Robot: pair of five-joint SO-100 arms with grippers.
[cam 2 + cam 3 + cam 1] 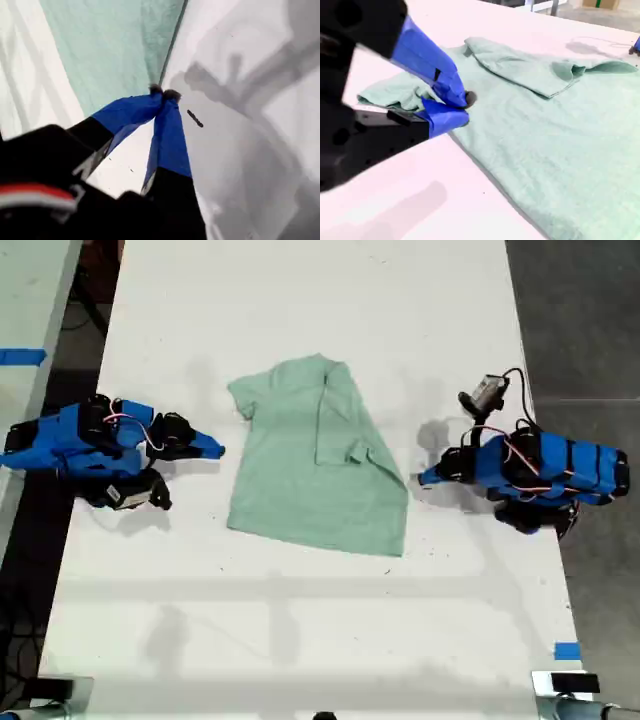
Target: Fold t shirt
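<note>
The pale mint-green t shirt (320, 460) lies flat at the middle of the white table (300, 300). Its side towards the exterior view's right is folded inward, sleeve on top (540, 75). The other sleeve (385, 95) lies spread out. My first gripper (163, 93), on the arm at the exterior view's right (428, 478), is shut, its tips just off the shirt's edge (125, 45). My second gripper (465, 106), on the arm at the exterior view's left (216, 450), is shut beside the shirt's other edge and holds nothing.
Both blue arms lie low on the table, one on each side of the shirt. The table's edges run close behind each arm base. A small dark speck (195, 118) lies on the table by my first gripper. Blue tape (567, 651) marks the near corner at the exterior view's right.
</note>
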